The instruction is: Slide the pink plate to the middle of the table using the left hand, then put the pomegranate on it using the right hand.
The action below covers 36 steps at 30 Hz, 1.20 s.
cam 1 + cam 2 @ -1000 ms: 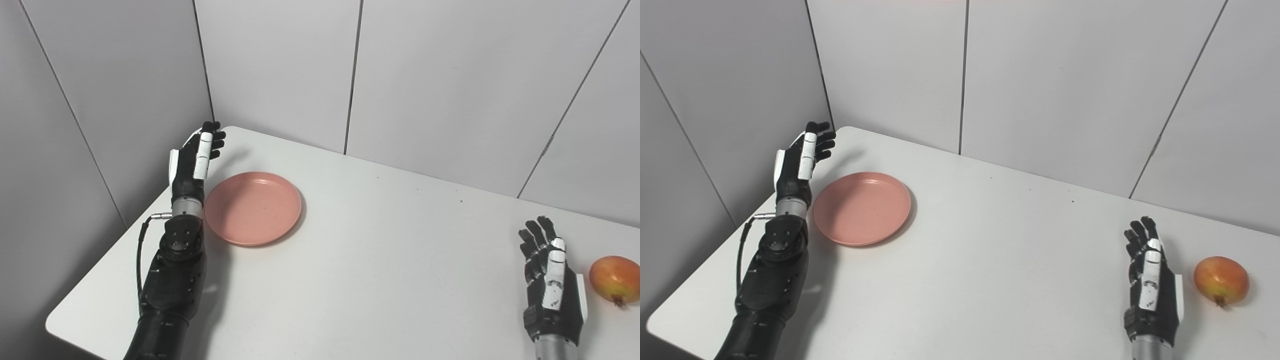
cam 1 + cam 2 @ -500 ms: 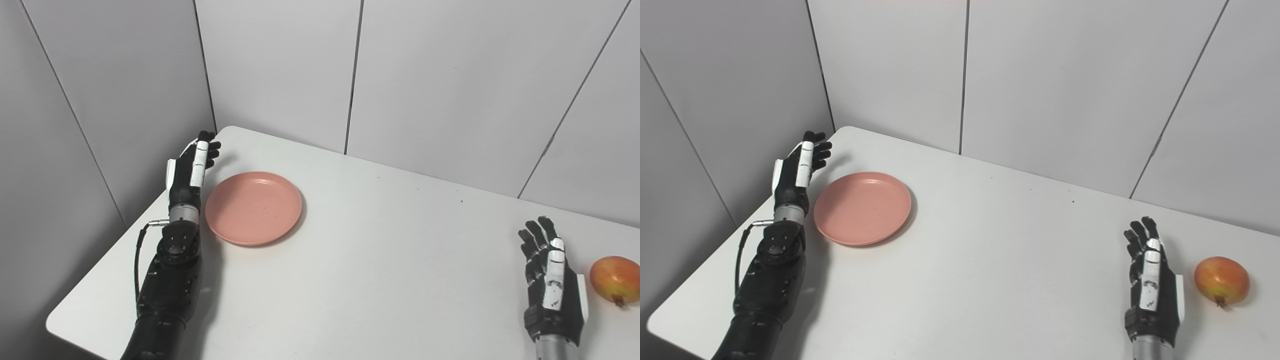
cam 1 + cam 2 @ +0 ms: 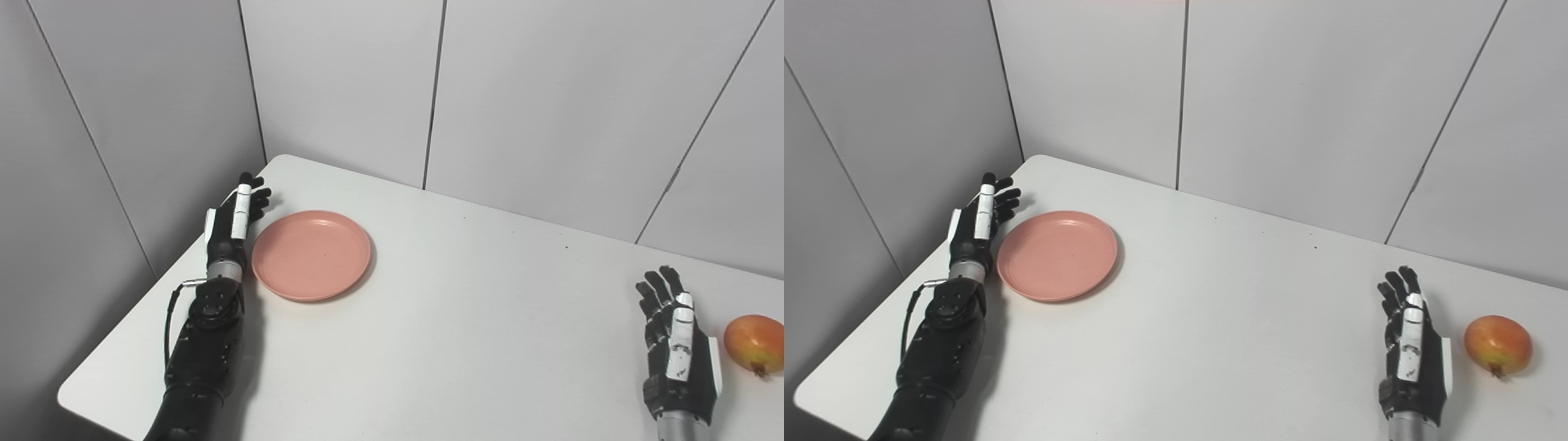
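**Left hand beside the plate, right hand beside the fruit, nothing grasped**

I see one pink plate point(image 3: 311, 255) lying flat on the white counter point(image 3: 465, 318), toward the far left corner and a little in from the left edge. My left hand point(image 3: 233, 222) stands edge-on just beside the plate's left rim, between the plate and the counter's left edge, fingers apart and grasping nothing; I cannot tell whether it touches the rim. Grey wall panels point(image 3: 343, 86) close off the far side and the left side.

To the right of the plate the counter runs bare across the whole middle, giving open room along that line.

I count one pomegranate point(image 3: 1498, 343), sitting near the right end of the counter; in the left eye view it meets the frame's right border. My right hand point(image 3: 1413, 358) stands just to its left, apart from it, fingers spread and released, holding nothing.
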Motion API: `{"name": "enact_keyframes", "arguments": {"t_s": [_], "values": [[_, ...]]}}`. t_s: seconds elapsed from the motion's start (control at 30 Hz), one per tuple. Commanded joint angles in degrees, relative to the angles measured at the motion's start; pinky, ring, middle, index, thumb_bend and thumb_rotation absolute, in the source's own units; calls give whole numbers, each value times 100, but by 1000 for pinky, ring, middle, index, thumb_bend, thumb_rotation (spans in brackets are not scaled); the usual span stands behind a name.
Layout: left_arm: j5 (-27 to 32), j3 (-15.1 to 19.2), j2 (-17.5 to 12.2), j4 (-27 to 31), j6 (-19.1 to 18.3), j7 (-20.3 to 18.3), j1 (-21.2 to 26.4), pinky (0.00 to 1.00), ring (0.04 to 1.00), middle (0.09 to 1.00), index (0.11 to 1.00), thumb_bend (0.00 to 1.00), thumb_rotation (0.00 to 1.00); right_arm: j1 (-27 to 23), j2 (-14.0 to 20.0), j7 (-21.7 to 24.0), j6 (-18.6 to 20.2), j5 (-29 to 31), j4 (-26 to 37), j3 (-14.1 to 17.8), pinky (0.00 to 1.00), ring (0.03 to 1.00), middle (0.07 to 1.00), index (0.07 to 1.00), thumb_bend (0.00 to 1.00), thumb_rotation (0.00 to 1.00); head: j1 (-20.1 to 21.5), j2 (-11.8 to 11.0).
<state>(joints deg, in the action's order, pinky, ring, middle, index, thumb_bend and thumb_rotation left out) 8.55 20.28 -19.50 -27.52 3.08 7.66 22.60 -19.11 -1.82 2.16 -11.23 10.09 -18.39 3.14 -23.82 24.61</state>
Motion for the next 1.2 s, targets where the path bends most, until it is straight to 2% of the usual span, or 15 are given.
{"name": "enact_keyframes", "arguments": {"t_s": [0.0,0.2,0.27,0.57,0.7,1.17], "values": [[18,-58,-152,28,86,-152,224,871,815,770,755,815,1000,204,6,93,-174,21,-170,18,977,907,900,910,575,935,13,6],[100,-124,-52,33,116,-212,251,864,810,770,754,810,1000,200,15,91,-187,0,-174,10,977,907,901,911,572,938,3,20],[168,-133,-23,12,121,-248,267,832,802,776,762,804,1000,194,14,104,-213,22,-187,18,974,907,900,909,567,934,0,26],[512,-148,45,-27,137,-581,312,799,806,785,774,825,1000,194,-10,62,-168,24,-157,39,966,898,893,902,578,917,-2,31],[549,-164,87,11,119,-594,320,791,804,788,777,852,1000,181,-5,45,-169,-3,-166,36,959,896,891,901,566,920,-6,37],[473,-425,175,37,139,-625,346,793,811,802,790,826,1000,160,10,62,-182,8,-177,37,969,904,897,907,566,918,-11,42]]}}
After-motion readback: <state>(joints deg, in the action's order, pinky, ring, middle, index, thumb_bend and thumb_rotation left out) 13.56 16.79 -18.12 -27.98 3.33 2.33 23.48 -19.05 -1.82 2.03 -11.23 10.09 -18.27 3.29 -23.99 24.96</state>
